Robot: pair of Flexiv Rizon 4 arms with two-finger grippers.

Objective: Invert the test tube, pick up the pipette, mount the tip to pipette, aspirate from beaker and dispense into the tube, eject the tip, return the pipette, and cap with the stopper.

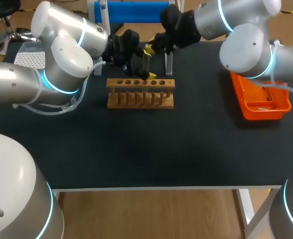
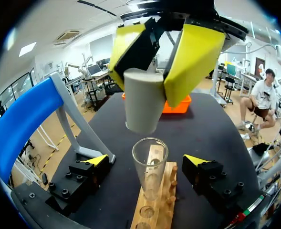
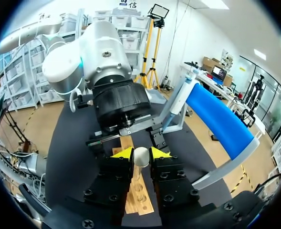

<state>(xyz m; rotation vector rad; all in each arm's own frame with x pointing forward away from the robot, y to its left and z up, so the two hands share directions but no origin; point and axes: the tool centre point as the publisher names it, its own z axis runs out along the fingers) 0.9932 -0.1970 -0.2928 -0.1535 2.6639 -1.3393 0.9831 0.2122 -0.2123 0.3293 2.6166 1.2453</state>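
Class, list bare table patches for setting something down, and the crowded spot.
Free: front strip between rack and table edge; gap between rack and orange tray. Crowded: over the rack, where left gripper and right gripper meet.

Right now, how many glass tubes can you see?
1. The test tube stands upright in the wooden rack, between the left gripper's open fingers, below the stopper that the right gripper holds. I see no others.

Lab, test tube [image 2: 150,172] in wooden rack [image 1: 140,94], black bench [image 1: 136,149]
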